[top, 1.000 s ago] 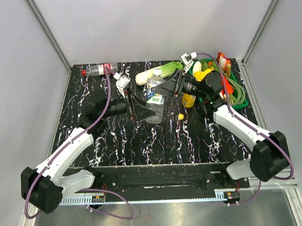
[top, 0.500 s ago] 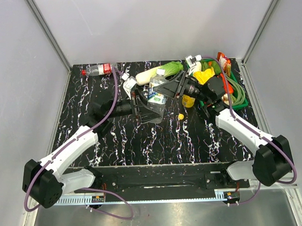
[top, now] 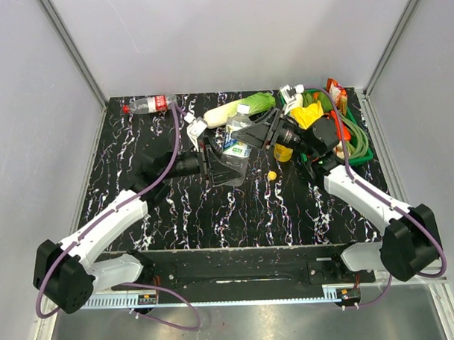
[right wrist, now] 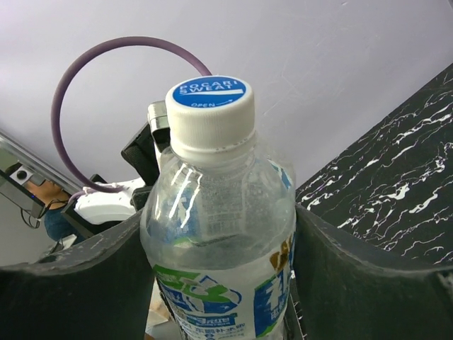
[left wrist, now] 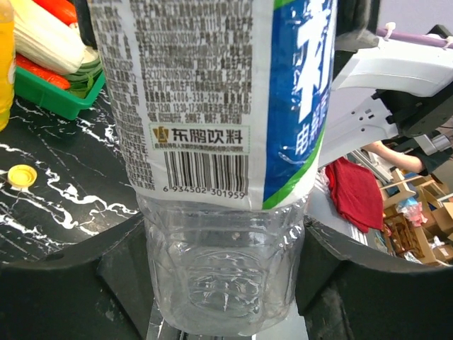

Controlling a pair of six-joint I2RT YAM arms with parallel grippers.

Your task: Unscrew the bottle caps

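Note:
The clear bottle point(top: 234, 149) with the blue-white label is lifted off the table between both arms. My left gripper point(top: 216, 164) is shut on its base point(left wrist: 225, 283), one finger pressing each side. My right gripper point(top: 257, 132) is open round the bottle's shoulder point(right wrist: 219, 269), its fingers point(right wrist: 333, 276) close beside it. The white cap point(right wrist: 210, 106) is screwed on, above those fingers. A loose yellow cap point(top: 272, 174) lies on the table near the orange-juice bottle point(top: 284, 151). The red-label bottle point(top: 149, 105) lies at the back left with its red cap point(top: 126, 109) on.
A green tray point(top: 360, 147) holding vegetables and packets stands at the back right, just behind my right arm. A pale long vegetable point(top: 229, 110) lies behind the held bottle. Grey walls close in the black marbled table point(top: 214, 215) on three sides.
My left gripper has moved right to the bottle's base and closed on it. The bottle and my right gripper have hardly moved.

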